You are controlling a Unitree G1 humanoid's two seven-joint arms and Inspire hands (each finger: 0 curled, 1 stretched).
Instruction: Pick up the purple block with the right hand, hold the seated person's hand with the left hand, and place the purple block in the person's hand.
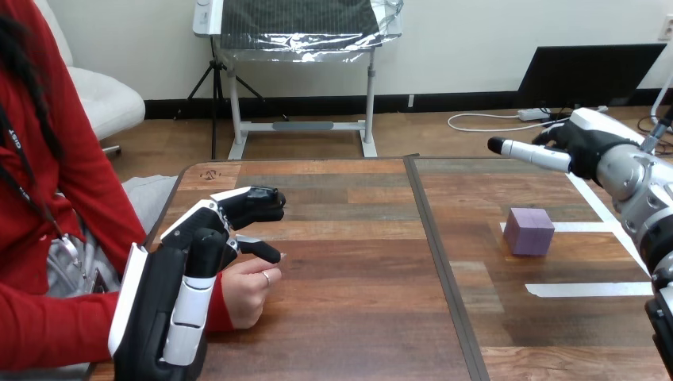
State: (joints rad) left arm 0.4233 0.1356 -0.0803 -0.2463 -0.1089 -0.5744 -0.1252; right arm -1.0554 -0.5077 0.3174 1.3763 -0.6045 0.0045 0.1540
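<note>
The purple block (529,231) sits on the right half of the wooden table (357,317), beside white tape lines. My right hand (583,143) hovers beyond and to the right of it, well apart, with its fingers (528,152) stretched out towards the left and holding nothing. The person's hand (248,292) rests as a loose fist on the table's left part. My left hand (202,254) is over and beside that hand and wrist, fingers (254,205) loosely bent forward above it. Its thumb (262,252) is held well above the fist; I see no grip closed round it.
White tape strips (587,290) mark a rectangle around the block on the right. A dark seam (444,270) splits the table down the middle. The person sits close at the left edge, with a red sleeve (55,325) along the table's near left corner.
</note>
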